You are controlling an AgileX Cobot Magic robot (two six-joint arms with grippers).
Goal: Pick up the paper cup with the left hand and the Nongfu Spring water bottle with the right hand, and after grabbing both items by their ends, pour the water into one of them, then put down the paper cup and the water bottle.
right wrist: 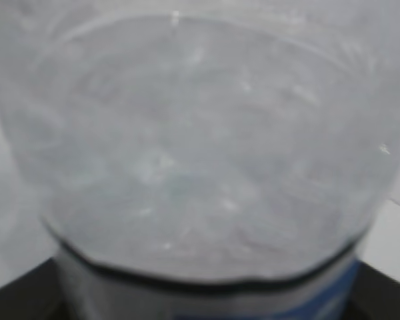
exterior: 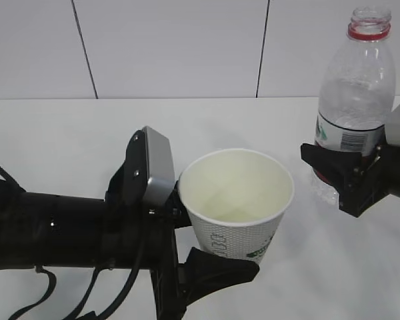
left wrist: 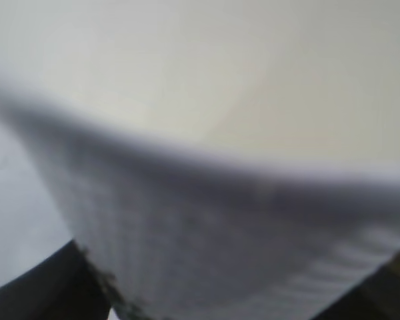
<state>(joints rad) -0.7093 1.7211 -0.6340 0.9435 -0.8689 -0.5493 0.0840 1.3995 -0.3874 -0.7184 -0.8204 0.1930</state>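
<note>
Left gripper clamped around the paper cup; right gripper clamped on the Nongfu Spring water bottle.

Cup held upright at centre, low over the white table, with no water in its bottom. Bottle upright at far right, uncapped, well apart from the cup, gripped at the label. Risks from here: thin cup wall buckling under squeeze; bottle tipping on release if set down tilted.
</note>
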